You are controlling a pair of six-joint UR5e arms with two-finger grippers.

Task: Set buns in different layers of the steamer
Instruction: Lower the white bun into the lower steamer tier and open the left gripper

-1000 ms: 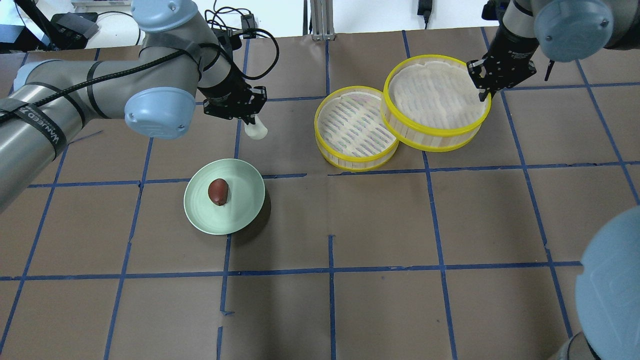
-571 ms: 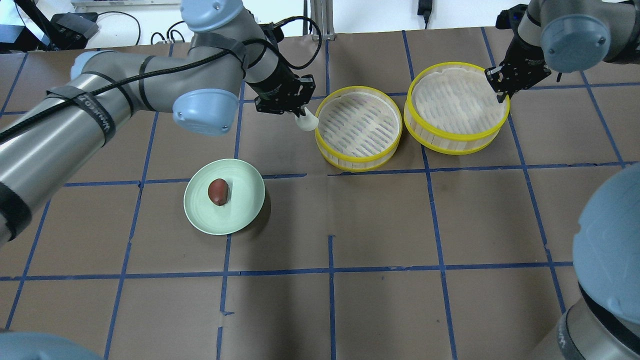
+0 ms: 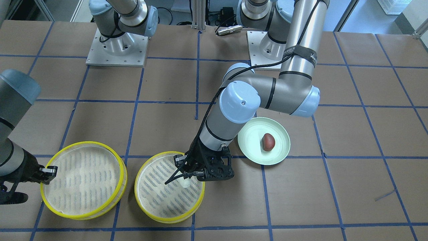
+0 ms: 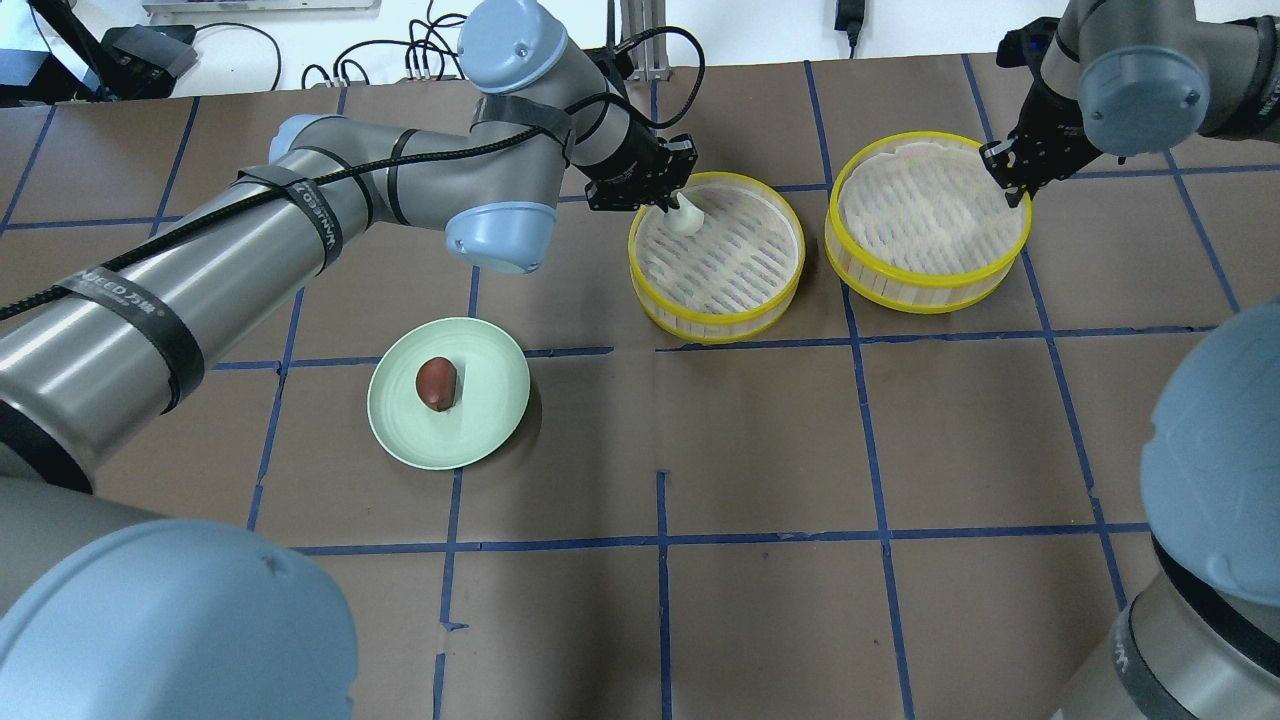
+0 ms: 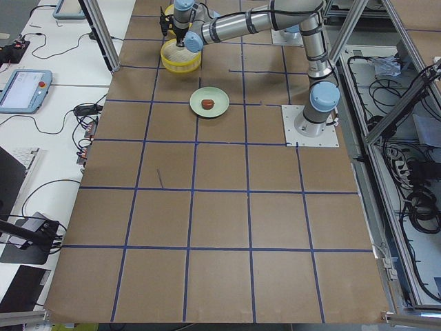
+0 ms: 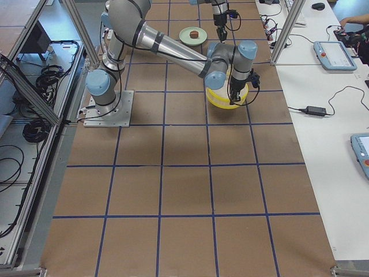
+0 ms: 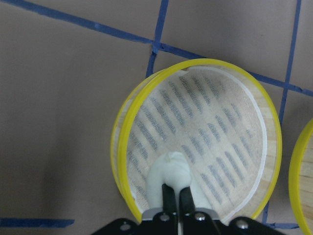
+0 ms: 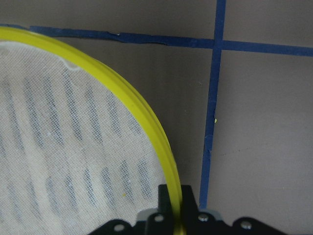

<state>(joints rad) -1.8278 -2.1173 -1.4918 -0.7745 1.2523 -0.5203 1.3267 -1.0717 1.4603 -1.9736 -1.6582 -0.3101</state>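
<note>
The off-white bun [image 4: 688, 218] is pinched in my left gripper [image 4: 672, 202], which holds it low over the far-left inside of the left steamer tray [image 4: 716, 328]. The left wrist view shows the bun [image 7: 168, 176] between the shut fingers above the mesh, inside the yellow rim [image 7: 209, 62]. My right gripper [image 4: 1008, 183] is shut on the yellow rim of the second steamer tray [image 4: 925, 295], which is held up in the air beside the first, apart from it; the right wrist view shows the rim [image 8: 164, 152] between the fingers. The dark reddish-brown bun [image 4: 437, 384] lies on the pale green plate [image 4: 485, 425].
The brown table has blue tape grid lines [image 4: 660, 540]. The plate [image 3: 252, 149] lies just right of my left forearm in the front view. Cables and a metal post [image 4: 640, 40] sit at the far edge. Both trays [image 3: 83, 214] hold no buns on their mesh.
My left gripper has carried the off-white bun right, from beside the left tray to over its inside. My right gripper has moved the second tray right, off the first one.
</note>
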